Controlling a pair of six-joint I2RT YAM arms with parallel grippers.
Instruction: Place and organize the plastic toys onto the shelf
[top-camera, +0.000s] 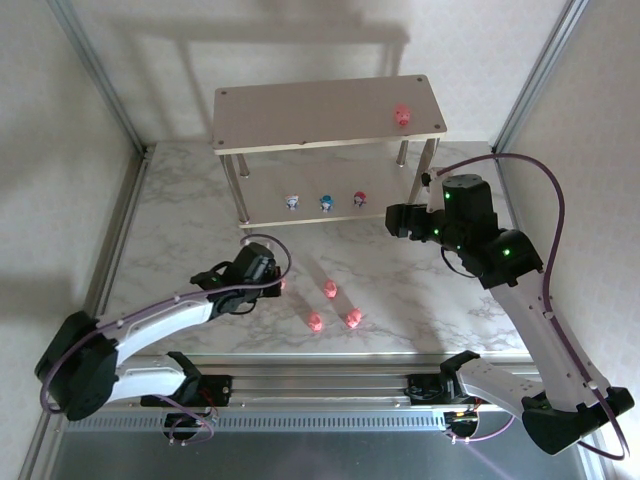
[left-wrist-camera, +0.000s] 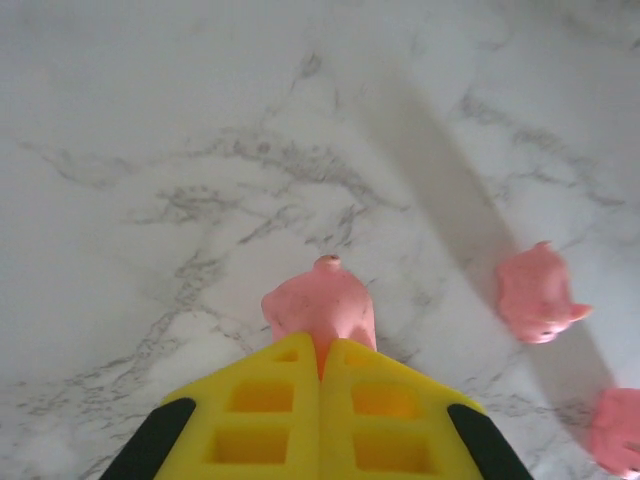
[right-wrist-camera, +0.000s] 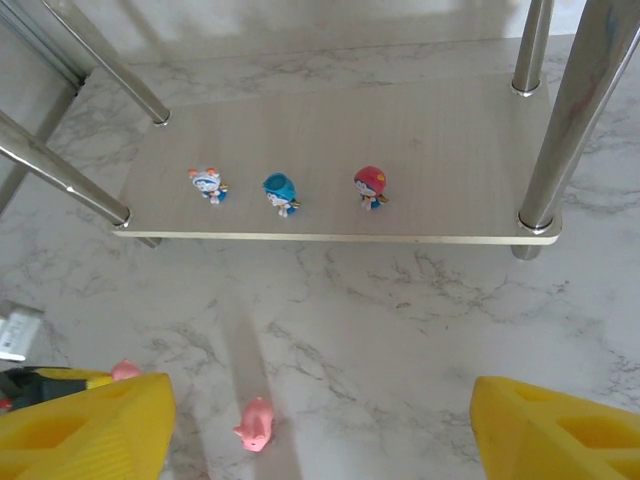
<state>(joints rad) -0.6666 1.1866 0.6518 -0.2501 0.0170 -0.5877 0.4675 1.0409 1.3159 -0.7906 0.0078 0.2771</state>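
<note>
A: Stock on the shelf (top-camera: 330, 142), as counted?

B: Logged four of eight. Top tier (top-camera: 310, 115) — one shelved pink toy (top-camera: 403, 115), near the right end. Lower tier (right-wrist-camera: 440, 160) — whitish-blue figurine (right-wrist-camera: 207, 184), blue figurine (right-wrist-camera: 280, 192), red figurine (right-wrist-camera: 370, 186), set in a row along the board, each apart from the next.

A: And off the shelf?

B: Found four more pinks on or above the marble table (top-camera: 450, 300), in front of the shelf. Noted three loose pink toys (top-camera: 315, 322) in a small cluster, near one another but not touching. Entered the fourth as the held pink toy (left-wrist-camera: 322, 305).

A: Held by which?

B: By the left gripper (left-wrist-camera: 320, 350). Yellow fingers (left-wrist-camera: 260, 410) drawn together, pinched on that toy's near side. Could not tell whether lifted or resting on the marble. Right gripper (right-wrist-camera: 320, 420) spread wide, carried nothing, hovered high before the right end of the lower tier.

A: Progress, then?

B: Judged about half done. Coloured three looked sorted onto one tier. Left to shelve: the pinched pink, then the loose three, probably up beside the lone pink on top.
</note>
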